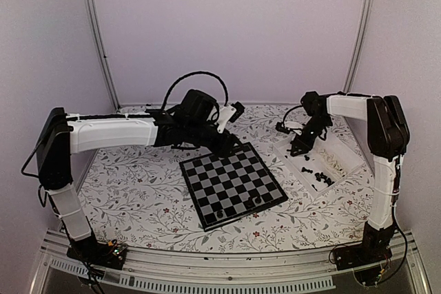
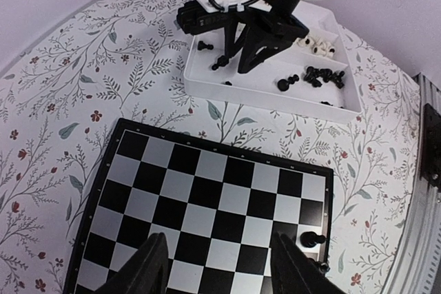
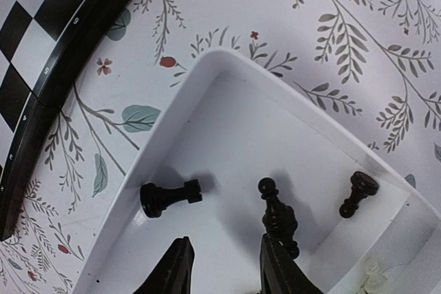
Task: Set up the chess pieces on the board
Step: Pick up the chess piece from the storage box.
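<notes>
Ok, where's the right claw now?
Top view, right side: the right claw hangs over the white tray's corner nearest the board, with a toppled black piece in the tray just ahead of its fingers.

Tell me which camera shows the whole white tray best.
The left wrist view: the white tray appears nearly whole, with its compartments and chess pieces visible. The top view shows it small; the right wrist view shows only one corner.

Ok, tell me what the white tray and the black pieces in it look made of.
White tray: probably moulded plastic; smooth walls, rounded rim, soft even sheen. Black chess pieces: likely plastic, possibly lacquered wood; glossy highlights on turned shapes.
</notes>
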